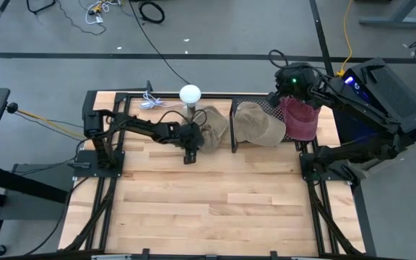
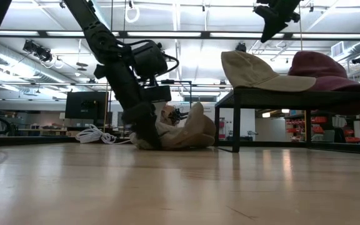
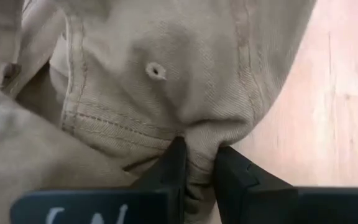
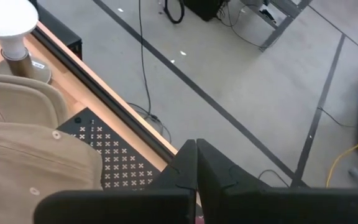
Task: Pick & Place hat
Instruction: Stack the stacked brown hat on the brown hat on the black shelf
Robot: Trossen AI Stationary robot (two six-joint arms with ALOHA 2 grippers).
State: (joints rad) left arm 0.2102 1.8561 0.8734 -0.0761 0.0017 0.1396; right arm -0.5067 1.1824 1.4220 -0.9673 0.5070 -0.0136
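Hat [image 3: 166, 93] lies directly ahead of my left gripper [image 3: 199, 163], its fabric edge pinched between my fingers [image 3: 173, 168]; rack [image 1: 231, 133] sits right

The left gripper [image 1: 191, 148] perhaps hides part of the tan hat [image 1: 211, 124].

No readable text anywhere. Left wrist view: pale marks on the dark bar [image 3: 98, 208] at the base of the left hand [image 3: 199, 177], possibly letters, cut off by the frame edge, can't make them out. Nothing legible on either hat, the rack or the bench.
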